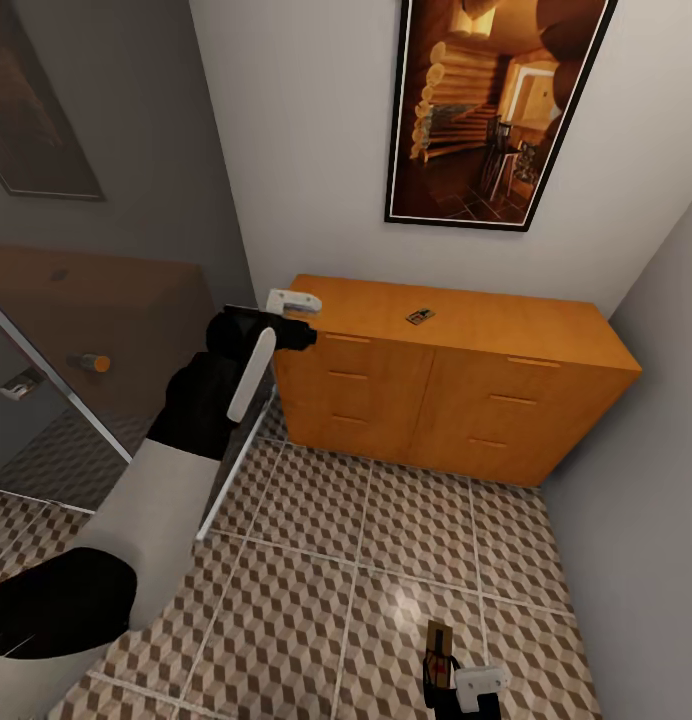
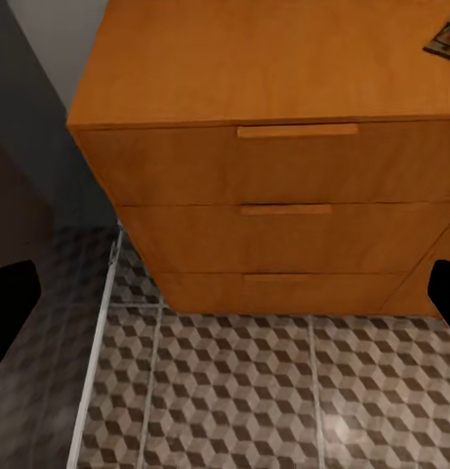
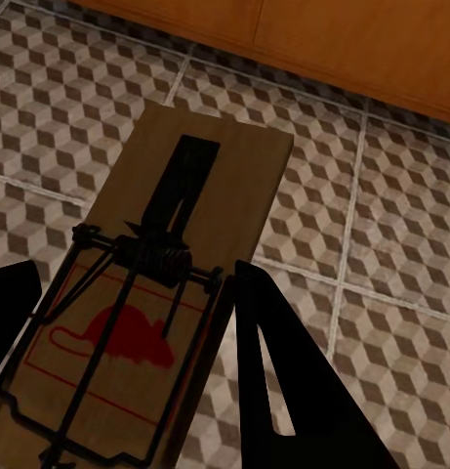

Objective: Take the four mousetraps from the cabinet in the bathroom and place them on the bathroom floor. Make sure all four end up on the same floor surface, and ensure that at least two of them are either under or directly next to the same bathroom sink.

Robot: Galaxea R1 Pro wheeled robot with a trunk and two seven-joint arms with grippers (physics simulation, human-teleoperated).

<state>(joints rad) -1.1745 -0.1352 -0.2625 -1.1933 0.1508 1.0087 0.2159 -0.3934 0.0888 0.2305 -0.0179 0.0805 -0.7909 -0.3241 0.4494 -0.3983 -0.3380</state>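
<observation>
One mousetrap (image 1: 419,317) lies on the cabinet (image 1: 456,400) top, another mousetrap (image 3: 151,293) is gripped by the right pincer (image 1: 456,690), and the left pincer (image 1: 294,318) is spread wide.

Left arm extended forward and raised, white forearm, black wrist, left gripper (image 1: 304,318) at its end; its black fingertips (image 2: 10,308) sit wide apart in the wrist view, nothing between them. Right gripper (image 1: 456,680) low and close to the body, jaws closed on a mousetrap (image 3: 176,283).
</observation>
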